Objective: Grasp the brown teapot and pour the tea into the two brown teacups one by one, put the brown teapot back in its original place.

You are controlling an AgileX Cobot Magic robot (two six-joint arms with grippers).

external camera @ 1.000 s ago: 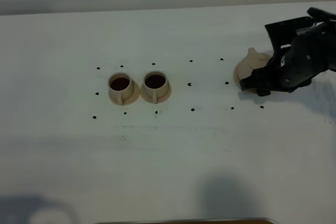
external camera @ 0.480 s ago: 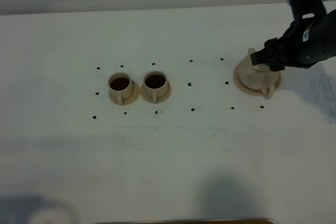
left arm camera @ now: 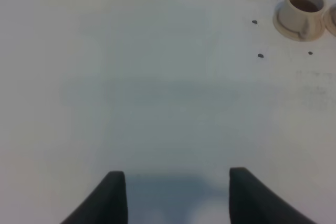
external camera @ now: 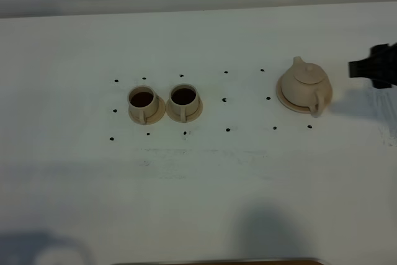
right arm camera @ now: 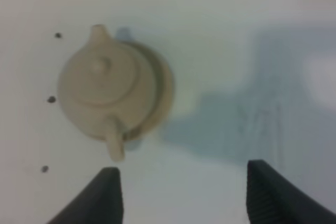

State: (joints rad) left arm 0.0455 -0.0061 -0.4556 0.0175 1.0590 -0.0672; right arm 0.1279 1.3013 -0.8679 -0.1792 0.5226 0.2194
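The brown teapot (external camera: 304,87) stands upright on its wide saucer (external camera: 282,100) at the right of the table, lid on and handle toward the front. The two brown teacups (external camera: 142,102) (external camera: 183,98) stand side by side on their small saucers at centre left, both holding dark tea. My right gripper (external camera: 372,69) is at the right edge, apart from the teapot. In the right wrist view it (right arm camera: 184,198) is open and empty, with the teapot (right arm camera: 105,87) and saucer (right arm camera: 165,90) beyond it. My left gripper (left arm camera: 176,198) is open and empty over bare table, far from one cup (left arm camera: 302,6).
Small black dots (external camera: 225,98) mark the white table around the cups and the teapot. The table's far edge (external camera: 186,10) runs along the top of the high view. A dark strip (external camera: 217,261) lies at the front edge.
My right gripper has let go of the teapot and drawn back to the right. The teapot now stands free on its saucer. The cups have not moved.
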